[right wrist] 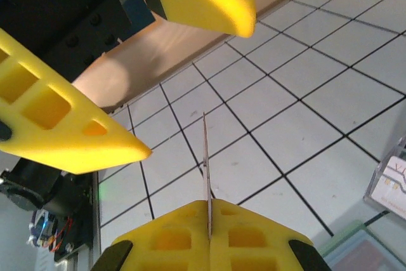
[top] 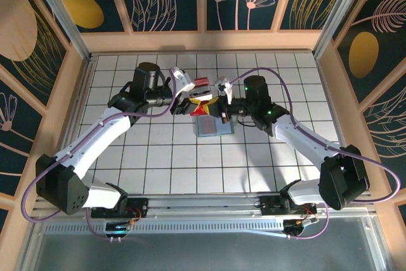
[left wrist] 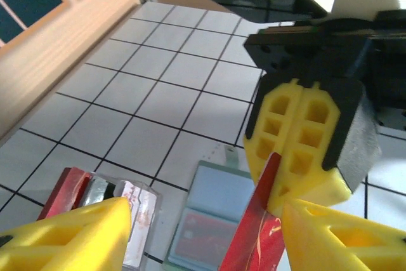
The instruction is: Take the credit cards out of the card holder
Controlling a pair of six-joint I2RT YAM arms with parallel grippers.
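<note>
Two end effectors are brought close together above the white gridded surface (top: 158, 157). The step in hand is judged to be the handing over of one card that is already out of the holder.

The pale blue-grey flat bifold card holder (left wrist: 216, 198) is seen lying open on the surface, beneath the raised end effectors and touched by neither. A reddish card (left wrist: 193, 239) is seen lodged in one of its pockets, so the task is judged unfinished.

The right end effector (right wrist: 208, 202) is clamped on one edge of a thin red plastic credit card (left wrist: 259, 226). The left end effector (right wrist: 196, 90) is spread wide, with one finger on each side of that card and no grip on it.

Next, the left fingers must be closed squarely on the card's flat faces before the right is loosened. Otherwise the card may be dropped.
</note>
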